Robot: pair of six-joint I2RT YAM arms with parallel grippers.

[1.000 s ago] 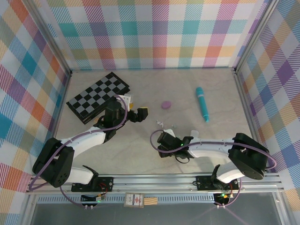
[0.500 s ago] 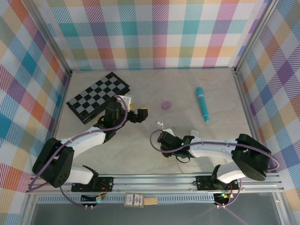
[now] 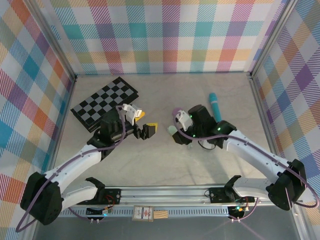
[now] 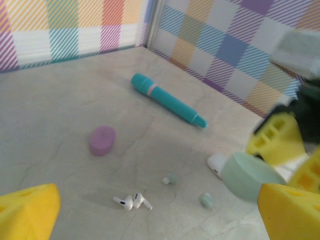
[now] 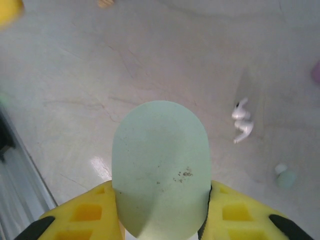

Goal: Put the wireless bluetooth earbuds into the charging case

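A pale green charging case (image 5: 160,167) is clamped between the yellow fingers of my right gripper (image 5: 161,220), which is shut on it. The same green case (image 4: 250,176) hangs well above the table, and it also shows from above (image 3: 172,131). Two white earbuds (image 4: 131,202) lie together on the table, also seen from the right wrist (image 5: 241,125). Two tiny pale green buds (image 4: 171,178) (image 4: 206,200) lie near them. My left gripper (image 4: 160,220) is open and empty, facing the buds from the left (image 3: 146,123).
A purple case (image 4: 102,140) rests farther back. A teal pen-shaped thing (image 3: 215,107) lies at the back right and a checkerboard (image 3: 102,102) at the back left. Something white and rounded (image 4: 217,164) peeks from behind the green case.
My right gripper has shut on the green case and swung away from the near edge toward the table's middle. My left arm has risen and drawn back a little, still open.
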